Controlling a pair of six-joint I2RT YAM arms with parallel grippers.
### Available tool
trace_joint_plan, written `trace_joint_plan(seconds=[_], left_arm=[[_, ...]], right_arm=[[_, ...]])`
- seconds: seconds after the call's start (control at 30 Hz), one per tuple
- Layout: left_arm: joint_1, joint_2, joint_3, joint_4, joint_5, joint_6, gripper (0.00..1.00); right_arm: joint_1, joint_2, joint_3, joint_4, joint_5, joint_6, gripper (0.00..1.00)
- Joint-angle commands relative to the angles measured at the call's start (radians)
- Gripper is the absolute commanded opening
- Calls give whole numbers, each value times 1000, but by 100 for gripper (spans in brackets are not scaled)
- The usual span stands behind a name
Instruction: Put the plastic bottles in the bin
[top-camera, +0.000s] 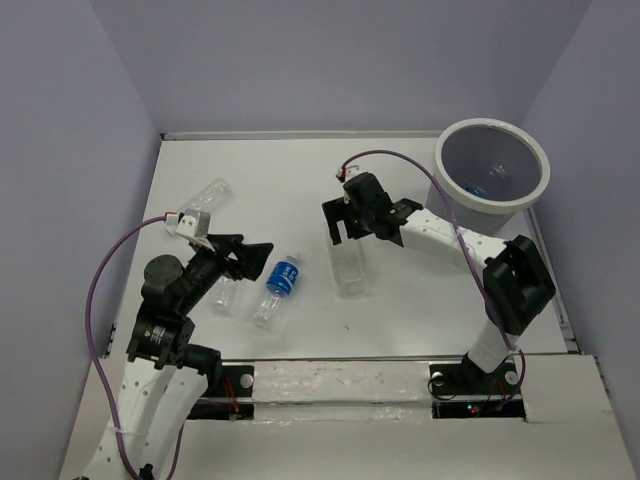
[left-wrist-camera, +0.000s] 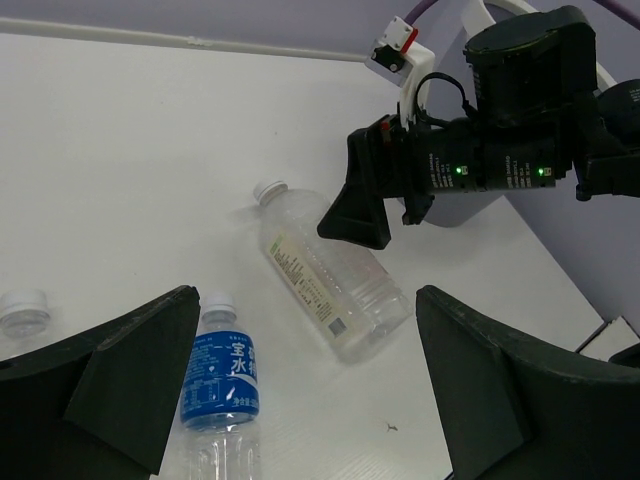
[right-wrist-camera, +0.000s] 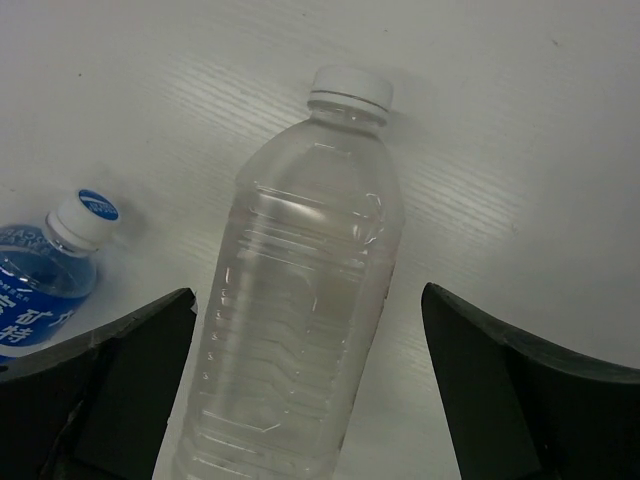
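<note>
Right wrist view: the right end effector (right-wrist-camera: 305, 320) hangs wide open and empty astride the wide pale-labelled bottle (right-wrist-camera: 295, 260), which lies mid-frame on the worktop (right-wrist-camera: 520, 120). The bottle is probably light, thin-walled, slick and crushable; a gentle grip on the ribbed mid-body should suit. The left end effector (left-wrist-camera: 308, 310) gapes empty too. The bin (top-camera: 492, 123) stands at the upper right of the top view.

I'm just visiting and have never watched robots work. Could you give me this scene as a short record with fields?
Left hand: open, empty
Right hand: open, over the wide pale-labelled bottle, a finger on each side, not gripping
Blue-labelled bottle: lying on the table, between the two hands
Other clear bottles: two, lying by the left arm
Bin: far right corner, blue item inside
</note>
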Motion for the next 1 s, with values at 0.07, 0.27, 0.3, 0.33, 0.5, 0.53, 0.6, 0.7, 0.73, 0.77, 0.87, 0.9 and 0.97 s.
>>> trace_joint_plan(seconds=[0.07,0.27,0.3,0.33,0.5,0.53,0.6,0.7,0.73,0.77,0.87,0.9,0.97], left_arm=[[3,0,8,26,22,-1,99],[3,-3,8,27,23,-1,99],[3,-3,8,26,23,-2,99],[3,-4,8,27,22,-1,99],[3,-6,8,26,23,-1,99],[3,-6,8,26,23,-1,99],[3,-6,8,26,23,-2,99],[3,-4,6,27,23,-2,99],[5,-3,8,27,23,-4,99],[3,-1,8,27,23,-2,99],[3,0,8,26,25,-2,99],[5,-1,8,27,25,-4,99],[3,-3,8,26,23,-2,99]], right_arm=[[20,11,-11,8,-29,66,100],[29,64,-4,-17,-19,70,100],[29,80,2,-20,6,66,100],[29,86,5,-24,26,61,100],[38,143,35,-43,23,66,100],[38,150,40,-44,24,67,100],[38,169,51,-44,49,75,90],[47,154,61,-38,99,83,75],[47,143,66,-37,106,83,67],[56,129,77,-32,119,78,54],[56,43,103,-24,130,67,48],[56,-19,121,-18,150,52,48],[56,-82,173,5,229,5,47]])
